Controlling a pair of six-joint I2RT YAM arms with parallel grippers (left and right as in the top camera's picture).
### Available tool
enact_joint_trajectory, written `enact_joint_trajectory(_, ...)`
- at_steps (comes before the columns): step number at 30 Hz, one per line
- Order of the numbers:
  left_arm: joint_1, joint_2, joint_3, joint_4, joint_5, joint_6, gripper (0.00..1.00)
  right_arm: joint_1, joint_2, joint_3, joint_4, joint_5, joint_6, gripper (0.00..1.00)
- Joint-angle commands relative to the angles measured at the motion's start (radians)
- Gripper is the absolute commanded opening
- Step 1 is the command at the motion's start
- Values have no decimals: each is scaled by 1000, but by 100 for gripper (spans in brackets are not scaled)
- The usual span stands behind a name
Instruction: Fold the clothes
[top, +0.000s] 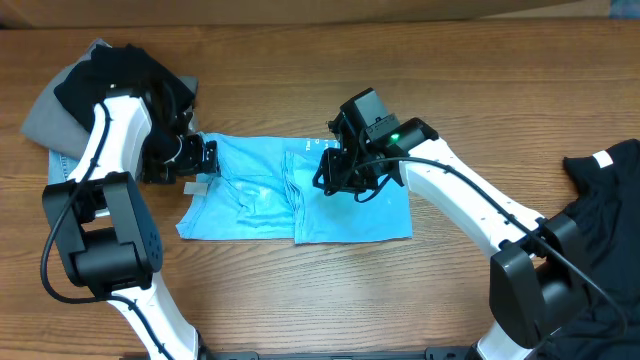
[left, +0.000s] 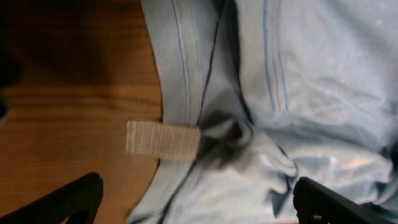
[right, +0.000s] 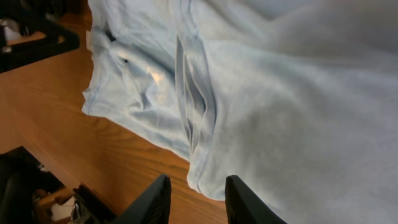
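The clothes, a light blue T-shirt (top: 300, 200), lie folded into a rough rectangle in the middle of the wooden table (top: 450, 80). My left gripper (top: 204, 160) hovers over the shirt's left end by the collar. In the left wrist view its fingers (left: 68, 202) stand wide apart, open, over the ribbed collar (left: 171, 74) and a tan neck label (left: 163, 139), holding nothing. My right gripper (top: 335, 178) is above the shirt's middle fold. In the right wrist view its fingers (right: 152, 202) are partly open just short of the folded edge (right: 202, 177), with bare table between them.
A heap of grey and black garments (top: 110, 85) sits at the back left, under the left arm. A black garment (top: 600, 210) with a small white label (top: 601, 160) lies at the right edge.
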Motion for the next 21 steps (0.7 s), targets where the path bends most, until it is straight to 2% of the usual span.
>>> enact_joint_trajectory(1, 9, -22, -71, 56, 105, 88, 100, 6, 3, -14, 9, -16, -11, 32)
enact_joint_trajectory(13, 3, -15, -291, 294, 150, 136, 99, 6, 3, -14, 16, -16, -11, 32)
enact_joint_trajectory(15, 2, -15, -315, 310, 161, 136, 95, 6, 3, -14, 16, -16, -11, 32)
enact_joint_trajectory(19, 2, -15, -329, 306, 197, 136, 74, 6, 3, -14, 16, -16, -11, 32)
enact_joint_trajectory(21, 2, -15, -339, 296, 203, 136, 68, 6, 3, -14, 17, -16, -11, 32)
